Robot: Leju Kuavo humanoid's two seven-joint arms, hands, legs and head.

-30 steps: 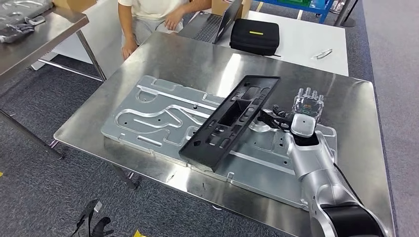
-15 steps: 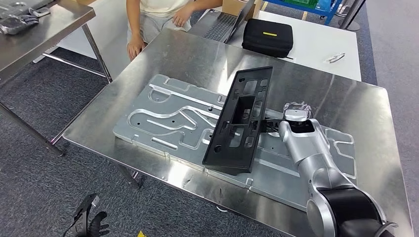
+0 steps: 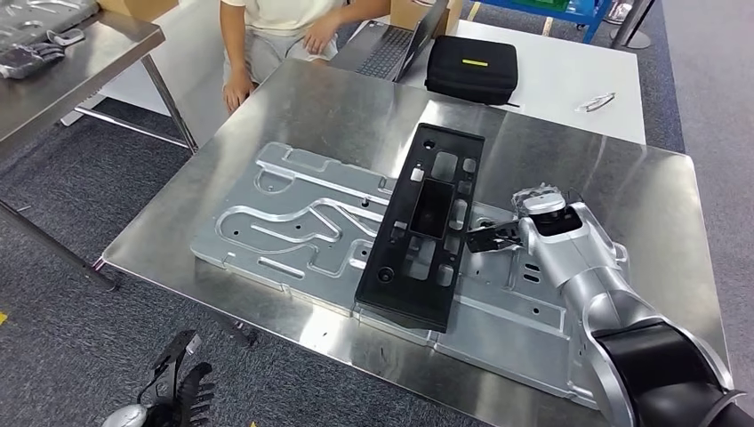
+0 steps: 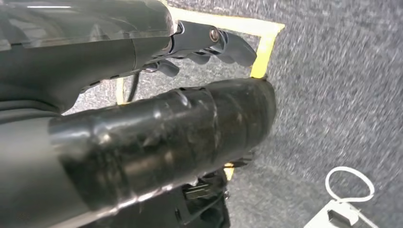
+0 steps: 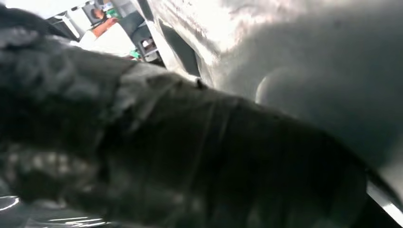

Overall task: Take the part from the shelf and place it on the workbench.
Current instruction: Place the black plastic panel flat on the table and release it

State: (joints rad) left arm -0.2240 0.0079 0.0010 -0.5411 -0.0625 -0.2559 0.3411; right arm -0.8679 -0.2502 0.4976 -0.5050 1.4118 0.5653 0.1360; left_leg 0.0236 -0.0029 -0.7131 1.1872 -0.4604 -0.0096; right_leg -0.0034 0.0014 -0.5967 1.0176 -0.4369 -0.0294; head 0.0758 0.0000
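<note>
The black part (image 3: pixel 425 229) is seen lying flat on the grooved aluminium plate (image 3: pixel 293 222), which rests on the steel workbench (image 3: pixel 356 107); the part's long axis runs from the near edge of the plate toward the far side. The right hand (image 3: pixel 520 227) is positioned just beside the part's right edge, its dark fingers (image 3: pixel 487 237) reaching to that edge, though whether the edge is pinched or merely touched cannot be told. In the right wrist view, everything is blurred and nothing of the grasp can be made out. The left hand (image 3: pixel 173 396) is seen low beside the workbench over the grey carpet, its fingers (image 4: pixel 223 42) loosely curled with nothing held. Beyond the workbench, a seated person (image 3: pixel 284 27), a laptop (image 3: pixel 396 40) and a black case (image 3: pixel 471 67) are noted.
</note>
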